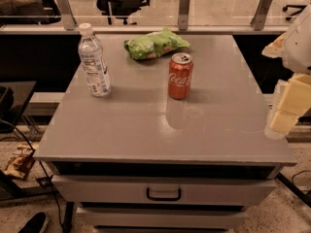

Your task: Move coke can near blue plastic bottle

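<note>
The coke can [180, 75] stands upright near the middle of the grey cabinet top [160, 130], red with white script and a silver top. The blue plastic bottle [93, 61] stands upright at the left of the top, clear with a white cap and a pale label, well apart from the can. My gripper [283, 116] hangs at the right edge of the view, beside the cabinet's right edge and to the right of the can, touching nothing.
A green snack bag [154, 43] lies at the back of the top, behind the can. A glass partition with metal brackets [183, 8] runs along the back edge. Drawers [163, 192] face the front. A snack wrapper [18, 160] and cables lie on the floor at left.
</note>
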### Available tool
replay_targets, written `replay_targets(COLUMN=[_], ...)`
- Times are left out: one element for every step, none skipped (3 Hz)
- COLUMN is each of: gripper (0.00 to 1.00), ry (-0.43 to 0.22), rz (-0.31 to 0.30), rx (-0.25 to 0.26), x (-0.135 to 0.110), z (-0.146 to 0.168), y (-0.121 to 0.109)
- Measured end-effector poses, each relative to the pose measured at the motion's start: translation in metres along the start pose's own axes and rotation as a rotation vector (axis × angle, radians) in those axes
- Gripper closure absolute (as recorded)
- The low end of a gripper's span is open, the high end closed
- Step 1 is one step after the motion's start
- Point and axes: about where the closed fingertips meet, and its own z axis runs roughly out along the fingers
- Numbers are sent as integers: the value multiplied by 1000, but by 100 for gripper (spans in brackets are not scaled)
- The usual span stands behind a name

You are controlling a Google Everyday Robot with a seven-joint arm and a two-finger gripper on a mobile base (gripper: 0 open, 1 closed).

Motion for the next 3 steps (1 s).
replay_targets(gripper=[0, 0, 0], ry=[0, -42, -90], rz=[0, 47, 102], rx=[0, 12, 13], x=[0, -11, -31], z=[0, 13, 36], y=[0, -19, -47])
